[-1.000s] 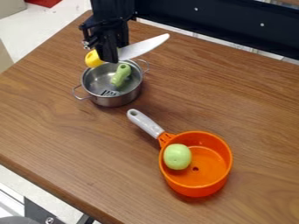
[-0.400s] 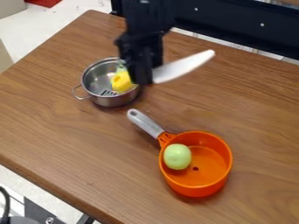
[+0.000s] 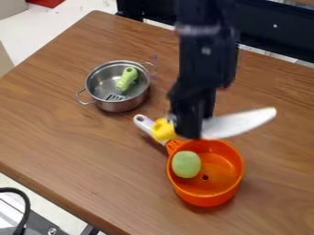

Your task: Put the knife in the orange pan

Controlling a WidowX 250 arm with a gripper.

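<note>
knife (image 3: 238, 125), white with yellow handle, hangs by the far edge of the round orange pan (image 3: 205, 199). black two-finger gripper (image 3: 187, 132) pinches it snugly.

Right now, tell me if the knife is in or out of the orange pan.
Out: the knife is held in the gripper, up over the far rim of the orange pan.

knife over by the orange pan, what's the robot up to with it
The robot's gripper is holding the knife near where its yellow handle meets the blade, above the handle end of the orange pan. The knife is not in the pan yet; it looks about to go there. A round, pale green thing already sits inside the pan. Off to the other side stands a metal pot with a green-handled tool in it.
</note>
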